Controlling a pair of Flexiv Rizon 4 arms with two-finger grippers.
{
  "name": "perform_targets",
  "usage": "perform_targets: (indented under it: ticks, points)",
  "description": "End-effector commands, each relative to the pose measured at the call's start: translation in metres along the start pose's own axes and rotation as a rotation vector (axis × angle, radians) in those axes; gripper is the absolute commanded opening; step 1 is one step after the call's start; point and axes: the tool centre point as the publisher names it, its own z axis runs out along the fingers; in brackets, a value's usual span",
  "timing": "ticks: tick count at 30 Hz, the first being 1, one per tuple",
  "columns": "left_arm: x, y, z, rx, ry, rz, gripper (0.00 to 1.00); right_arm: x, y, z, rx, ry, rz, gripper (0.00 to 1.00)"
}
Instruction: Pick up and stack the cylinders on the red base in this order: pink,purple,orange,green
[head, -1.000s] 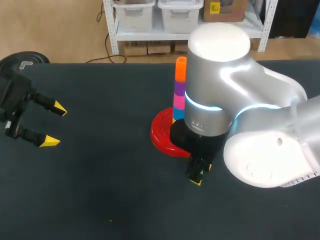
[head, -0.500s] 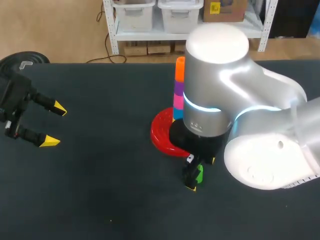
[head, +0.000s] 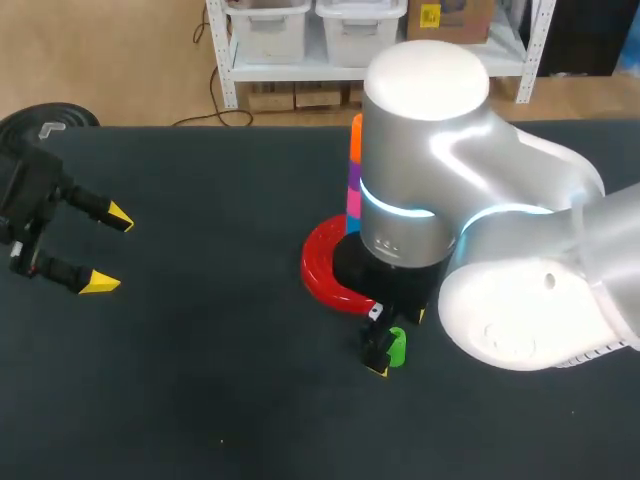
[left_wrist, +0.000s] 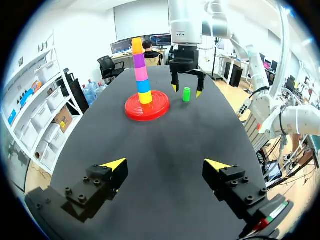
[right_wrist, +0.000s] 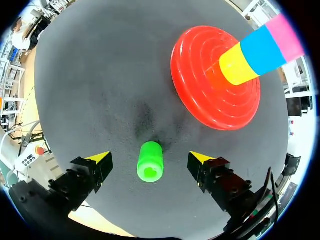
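A round red ridged plastic base (left_wrist: 147, 107) sits near the middle of the black table (head: 200, 380). It carries a single upright column of plastic cylinders. From the bottom these are a yellow cylinder (left_wrist: 145, 97), a blue cylinder (left_wrist: 143, 86), a pink cylinder (left_wrist: 141, 73), a purple cylinder (left_wrist: 139, 61) and an orange cylinder (left_wrist: 136, 46) on top.

The small green plastic cylinder (right_wrist: 150, 161) stands upright on the table just beside the base, apart from its rim. The right gripper (left_wrist: 186, 90) hangs over it, pointing down. Its yellow-tipped fingers (right_wrist: 100, 158) are spread wide, one on each side of the green cylinder, and a gap of bare table shows on both sides, so neither touches it.

The left gripper (head: 110, 250) is well apart from the base, at the table's left edge. Its fingers are also spread and grip nothing.
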Motion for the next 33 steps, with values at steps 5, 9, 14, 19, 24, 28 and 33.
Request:
perform_targets:
  ticks: [5, 9, 14, 19, 24, 28, 33]
  points:
    - [0.001, 0.000, 0.000, -0.003, -0.003, 0.003, 1.00, 0.001, 0.000, 0.002, -0.016, 0.002, 0.006, 0.09]
    - [0.001, 0.000, 0.000, -0.003, -0.003, 0.003, 1.00, 0.002, 0.000, 0.003, -0.019, 0.004, 0.006, 0.00]
    - [0.001, 0.000, 0.000, -0.003, -0.003, 0.003, 1.00, 0.002, 0.000, 0.004, -0.023, 0.008, 0.004, 0.00]
    - [0.001, 0.000, 0.000, -0.003, -0.003, 0.003, 1.00, 0.004, -0.001, 0.004, -0.025, 0.009, 0.003, 0.00]
    - [0.001, 0.000, 0.000, -0.003, -0.003, 0.003, 1.00, 0.004, 0.000, 0.006, -0.031, 0.008, 0.005, 0.00]
    - [0.001, 0.000, 0.000, -0.003, -0.003, 0.003, 1.00, 0.004, 0.000, -0.003, -0.018, -0.003, 0.005, 0.00]
    - [0.001, 0.000, 0.000, -0.003, -0.003, 0.003, 1.00, 0.002, 0.000, -0.040, 0.046, -0.024, -0.007, 0.00]
